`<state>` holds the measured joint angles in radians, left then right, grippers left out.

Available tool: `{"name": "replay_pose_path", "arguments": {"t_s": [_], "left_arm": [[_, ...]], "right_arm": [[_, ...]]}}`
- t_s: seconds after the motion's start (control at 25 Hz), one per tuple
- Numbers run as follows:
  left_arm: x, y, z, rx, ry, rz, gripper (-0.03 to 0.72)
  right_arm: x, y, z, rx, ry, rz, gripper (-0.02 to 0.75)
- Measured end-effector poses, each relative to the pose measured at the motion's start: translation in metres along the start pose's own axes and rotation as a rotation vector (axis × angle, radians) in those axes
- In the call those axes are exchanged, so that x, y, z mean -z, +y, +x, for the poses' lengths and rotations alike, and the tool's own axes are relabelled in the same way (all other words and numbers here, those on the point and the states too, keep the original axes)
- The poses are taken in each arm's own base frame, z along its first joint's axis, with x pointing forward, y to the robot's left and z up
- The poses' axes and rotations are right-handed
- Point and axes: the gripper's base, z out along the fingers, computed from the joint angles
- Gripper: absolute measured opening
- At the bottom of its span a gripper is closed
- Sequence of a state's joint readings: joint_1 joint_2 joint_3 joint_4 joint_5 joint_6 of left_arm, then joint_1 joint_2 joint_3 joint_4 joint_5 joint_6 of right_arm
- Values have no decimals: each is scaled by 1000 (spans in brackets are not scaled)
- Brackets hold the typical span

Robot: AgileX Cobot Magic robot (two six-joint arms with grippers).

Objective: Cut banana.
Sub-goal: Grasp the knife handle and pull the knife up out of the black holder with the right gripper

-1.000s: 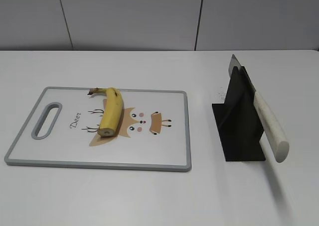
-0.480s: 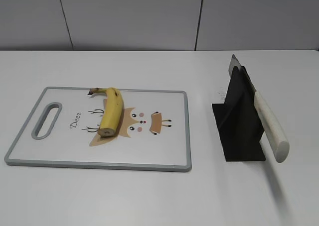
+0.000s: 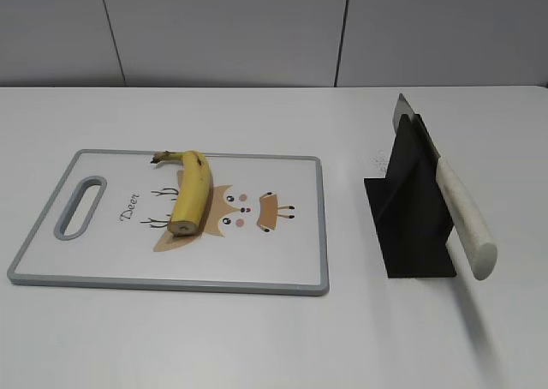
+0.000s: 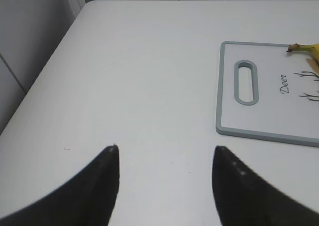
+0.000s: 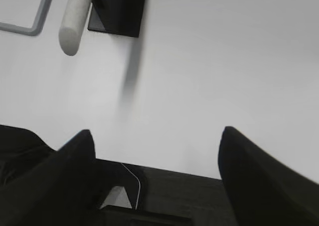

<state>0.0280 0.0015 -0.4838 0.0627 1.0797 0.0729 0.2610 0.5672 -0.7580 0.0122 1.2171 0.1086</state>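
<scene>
The banana lies unpeeled on the cutting board, stem toward the far edge and its flat cut end toward the near edge, over the printed deer, which seems a sensible spot for slicing. To the right, well apart from the board, a knife leans in a black stand with its pale handle sticking out toward the near side, probably so a claw can take it easily. Neither arm appears in the exterior view. The left claw hovers over bare counter left of the board, spread open and empty. The right claw hovers well up near the counter's front edge, also open, with the knife handle ahead of it.
</scene>
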Motion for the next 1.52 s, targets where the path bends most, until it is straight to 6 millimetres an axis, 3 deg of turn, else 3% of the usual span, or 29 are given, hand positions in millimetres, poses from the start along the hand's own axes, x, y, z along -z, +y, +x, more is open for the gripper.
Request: {"name": "replay_pose_path", "arguments": {"t_s": [0.4, 0.88, 1.12, 1.52], "left_arm": [[0, 0, 0, 0, 0, 0, 559], [0, 0, 0, 0, 0, 0, 553], [0, 0, 0, 0, 0, -1, 553], [0, 0, 0, 0, 0, -1, 553]], "right_arm": [[-28, 15, -58, -3, 158, -20, 592], [-62, 39, -104, 14, 273, -84, 568], [-96, 56, -110, 10, 388, -66, 563], [-155, 61, -114, -76, 488, 9, 554]]}}
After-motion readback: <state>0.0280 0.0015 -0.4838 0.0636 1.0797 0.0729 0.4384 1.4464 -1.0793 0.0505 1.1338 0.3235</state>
